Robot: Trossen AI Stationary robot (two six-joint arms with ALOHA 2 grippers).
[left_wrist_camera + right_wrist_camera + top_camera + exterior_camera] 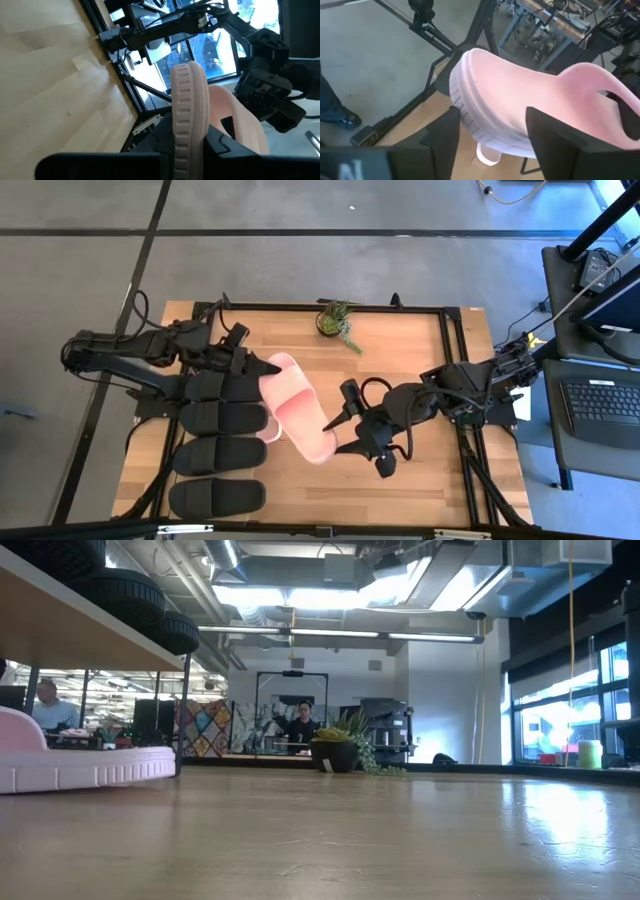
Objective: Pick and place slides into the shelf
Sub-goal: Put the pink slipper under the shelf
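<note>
A pale pink slide (298,408) hangs over the table's middle, between my two grippers. My left gripper (255,367) is shut on the end nearer its strap. My right gripper (495,140) stands open, one finger on either side of the slide's other end (325,442). A second pink slide (80,765) lies flat on the tabletop below. Several black slides (220,420) sit side by side on the shelf (70,635) at the table's left. My left gripper pinches the pink slide's ribbed sole edge (187,107) between its two fingers, at the end beside the strap. The fingers come about level from the table's left. The slide is lifted clear and reaches out toward my right gripper. My right gripper: I cannot tell whether a finger (445,135) touches the sole.
A small potted plant (338,320) stands at the table's far edge. A dark metal frame (455,380) runs round the tabletop. Bare wood lies near the front right. A laptop (600,405) sits on a stand to the right; people show in the room behind.
</note>
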